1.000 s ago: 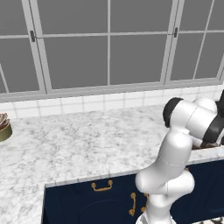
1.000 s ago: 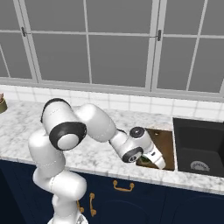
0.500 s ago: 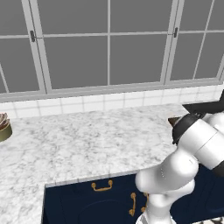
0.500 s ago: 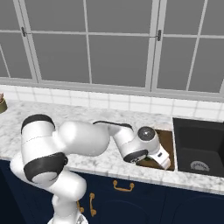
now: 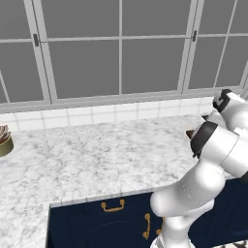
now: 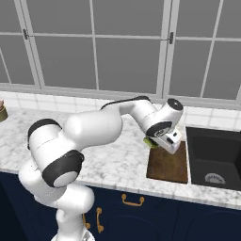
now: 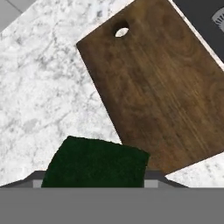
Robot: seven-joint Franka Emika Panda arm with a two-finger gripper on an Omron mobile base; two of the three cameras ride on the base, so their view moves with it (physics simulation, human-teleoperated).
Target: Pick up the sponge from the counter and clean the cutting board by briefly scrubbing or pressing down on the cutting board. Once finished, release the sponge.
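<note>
The dark green sponge [image 7: 96, 166] sits between my fingers at the bottom of the hand view, over the white marble counter [image 7: 48, 96] just off the long edge of the cutting board [image 7: 162, 96]. In the right base view my gripper [image 6: 151, 141] is shut on the sponge [image 6: 149, 143], held a little above the back left corner of the brown wooden cutting board [image 6: 167, 164]. The board lies flat with its hanging hole towards the wall.
A black sink [image 6: 214, 160] lies directly right of the board. A small bowl [image 5: 4, 140] stands far left on the counter [image 6: 94, 141]. Tiled wall and windows close the back. Navy cabinets with brass handles [image 6: 132, 201] sit below.
The arm has stretched out and the hand has moved from the board's front edge up and back to its rear left corner, the sponge still in it.
</note>
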